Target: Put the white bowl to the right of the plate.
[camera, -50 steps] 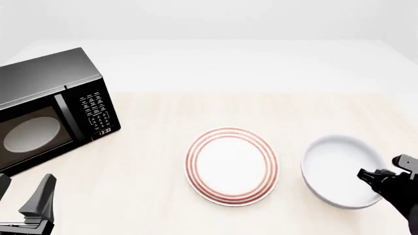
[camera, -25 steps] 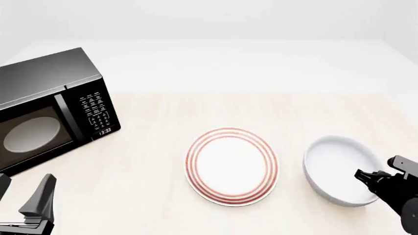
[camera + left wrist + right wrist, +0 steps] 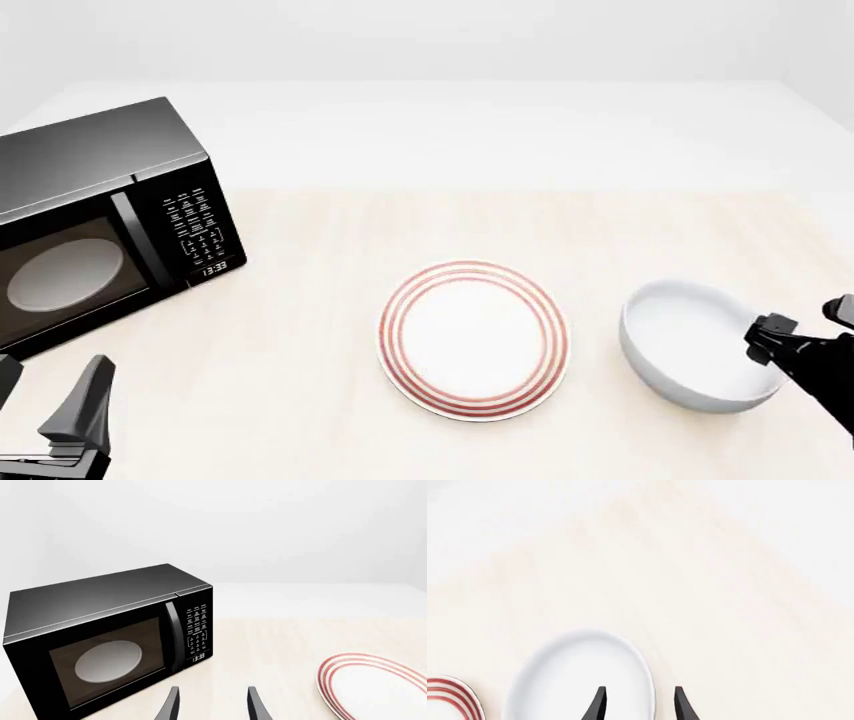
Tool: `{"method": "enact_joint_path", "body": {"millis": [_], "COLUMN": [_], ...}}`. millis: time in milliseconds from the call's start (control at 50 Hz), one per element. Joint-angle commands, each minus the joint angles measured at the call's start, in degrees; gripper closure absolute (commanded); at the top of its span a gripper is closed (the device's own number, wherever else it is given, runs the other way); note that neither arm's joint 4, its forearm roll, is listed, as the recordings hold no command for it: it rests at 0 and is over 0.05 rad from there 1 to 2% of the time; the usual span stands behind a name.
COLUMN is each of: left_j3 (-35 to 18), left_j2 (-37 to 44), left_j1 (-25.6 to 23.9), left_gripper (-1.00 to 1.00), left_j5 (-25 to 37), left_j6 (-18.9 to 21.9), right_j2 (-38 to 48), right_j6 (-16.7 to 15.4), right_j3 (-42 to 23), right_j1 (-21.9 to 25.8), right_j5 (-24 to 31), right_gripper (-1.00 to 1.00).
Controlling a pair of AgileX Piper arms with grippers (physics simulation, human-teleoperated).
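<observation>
Black microwave [image 3: 100,225] sitting at the far left of the pale wood-grain surface [image 3: 400,225], angled so that its door and control side are facing toward the surface's middle. Door standing shut; a pale disc [image 3: 56,273] showing through the dark window. Keypad [image 3: 194,225] running down the right of the door, with a small display [image 3: 214,269] lighting up below it. In the left wrist view, the microwave [image 3: 110,640] filling the frame's near side.

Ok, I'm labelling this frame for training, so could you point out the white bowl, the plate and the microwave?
white bowl [image 3: 687,335], front view, on its inner bottom.
plate [image 3: 474,340], front view, on its plain white centre.
microwave [image 3: 94,160], front view, on its black top panel.
</observation>
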Motion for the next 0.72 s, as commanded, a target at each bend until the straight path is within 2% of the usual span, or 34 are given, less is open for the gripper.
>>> {"method": "enact_joint_path", "body": {"millis": [20,40,60,160,320,600,640,700,720], "left_j3": [0.0,0.0,0.0,0.0,0.0,0.0,0.0,0.0,0.0], "left_j2": [0.0,0.0,0.0,0.0,0.0,0.0,0.0,0.0,0.0], "left_j1": [0.0,0.0,0.0,0.0,0.0,0.0,0.0,0.0,0.0], "left_gripper": [-1.0,-1.0,-1.0,-1.0,-1.0,-1.0,-1.0,-1.0,-1.0], "left_j5": [0.0,0.0,0.0,0.0,0.0,0.0,0.0,0.0,0.0], "left_j6": [0.0,0.0,0.0,0.0,0.0,0.0,0.0,0.0,0.0], "right_j2": [-19.45,-19.56,-22.03,-29.25,-34.94,-37.55,-38.82,-41.14,-42.93], "right_j6": [-0.71,-0.71,-1.97,-2.27,-3.62,-2.6,-4.11,-3.98,-5.61], "right_j3": [-2.33,-2.36,-3.22,-5.41,-8.72,-3.58,-2.98,-2.2,-1.77], "right_j1": [1.97,1.98,2.34,4.62,9.11,17.29,17.72,18.93,18.8], "right_j5": [15.76,15.89,18.62,25.62,31.98,28.61,28.31,28.25,28.26], "right_gripper": [-1.0,-1.0,-1.0,-1.0,-1.0,-1.0,-1.0,-1.0,-1.0]}}
